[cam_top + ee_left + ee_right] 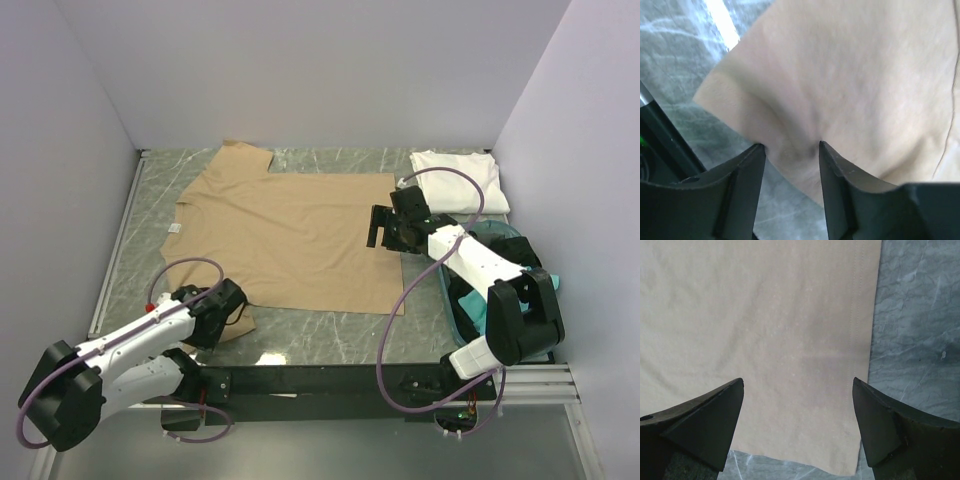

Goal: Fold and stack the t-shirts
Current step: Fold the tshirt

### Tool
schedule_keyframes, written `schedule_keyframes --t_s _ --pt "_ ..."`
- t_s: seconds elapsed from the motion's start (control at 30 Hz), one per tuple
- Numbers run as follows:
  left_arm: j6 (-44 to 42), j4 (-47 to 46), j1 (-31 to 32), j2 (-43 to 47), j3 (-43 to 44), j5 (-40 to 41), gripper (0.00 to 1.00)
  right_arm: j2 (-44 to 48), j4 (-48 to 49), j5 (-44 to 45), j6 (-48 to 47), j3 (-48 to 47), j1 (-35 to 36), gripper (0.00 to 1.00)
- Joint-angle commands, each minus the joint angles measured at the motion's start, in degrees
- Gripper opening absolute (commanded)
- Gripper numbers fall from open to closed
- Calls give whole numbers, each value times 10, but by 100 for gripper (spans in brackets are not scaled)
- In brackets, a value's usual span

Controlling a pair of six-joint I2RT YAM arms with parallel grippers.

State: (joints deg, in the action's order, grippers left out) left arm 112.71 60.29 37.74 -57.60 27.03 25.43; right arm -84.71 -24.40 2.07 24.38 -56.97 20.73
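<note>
We saw the left arm lying low, stretched toward 1 o'clock, with the left gripper [232,306] at the near sleeve of the tan t-shirt [290,235]. Its jaws stood part-way in with a pucker of cloth between them, and we could not tell whether they truly gripped. The right arm reached toward 10 o'clock, and the right gripper [380,228] was spread wide above the hem. The shirt lay flat on the table [330,335], its long axis running 9 to 3 o'clock, collar toward 9.
</note>
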Motion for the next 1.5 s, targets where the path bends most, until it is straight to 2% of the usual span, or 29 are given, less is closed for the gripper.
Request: schedule_keyframes --t_s 0.0,0.03,0.13,0.17,0.33,0.37,0.57,0.77,1.0,1.1,1.13,1.23,1.33,1.47 --pt "38 -40 -15 -15 -19 38 51 -2 13 1 -5 3 -3 95" --pt "33 -45 -20 -19 -18 35 51 -1 13 4 -4 4 -3 95" --pt "23 -43 -22 -36 -12 20 41 5 5 6 -2 3 -3 95" --pt "23 -40 -22 -38 -10 17 32 7 4 6 -1 4 -3 95" --pt "11 -37 -22 -39 -1 9 9 27 -11 14 11 26 -2 95" --pt "9 -37 -22 -37 0 7 1 31 -15 17 13 33 -2 95" --pt "-26 -56 -22 -26 5 6 1 96 -66 30 32 105 12 94" --pt "-42 -34 -22 -4 16 21 1 163 -119 21 96 185 58 94" --pt "-68 -29 -21 38 10 34 1 196 -115 41 153 235 58 87" --pt "-71 -20 -21 52 11 45 1 177 -101 51 162 241 58 78" --pt "-70 -19 -22 58 11 47 1 166 -89 49 164 244 59 70" --pt "-73 -23 -21 66 7 49 1 146 -68 46 169 248 58 57" --pt "-75 -24 -22 69 6 49 1 128 -65 56 169 242 58 52" --pt "-74 -18 -22 69 9 51 1 119 -64 47 166 243 58 39"
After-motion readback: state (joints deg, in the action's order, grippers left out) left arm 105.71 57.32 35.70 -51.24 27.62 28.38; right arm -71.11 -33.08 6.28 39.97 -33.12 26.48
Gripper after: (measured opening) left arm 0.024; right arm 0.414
